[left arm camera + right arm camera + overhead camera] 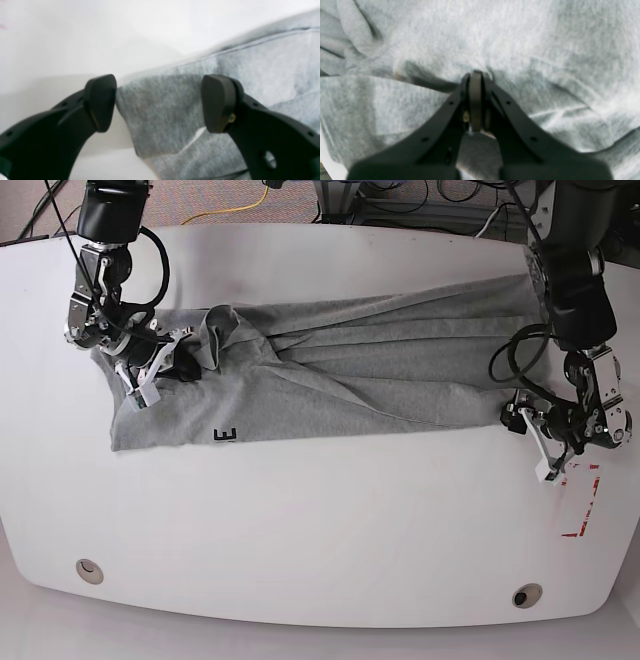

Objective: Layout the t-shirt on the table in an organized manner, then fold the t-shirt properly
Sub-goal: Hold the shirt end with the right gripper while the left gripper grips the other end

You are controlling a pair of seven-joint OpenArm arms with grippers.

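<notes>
Lying stretched across upper middle of table (320, 530), t-shirt (380, 380) spans frame left to right; right gripper (165, 365) at left of base view, jaws pinched closed on t-shirt fabric; left gripper (535, 442) at right, jaws spread wide, empty, t-shirt corner just beyond fingertips

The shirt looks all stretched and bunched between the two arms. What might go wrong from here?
1. The right gripper is shut on the t-shirt; pulling further may just deepen the long wrinkles.
2. The left gripper is open around a corner of the cloth; closing may catch only the edge, which could slip out.
3. A letter showing at the hem suggests a fold underneath.
</notes>
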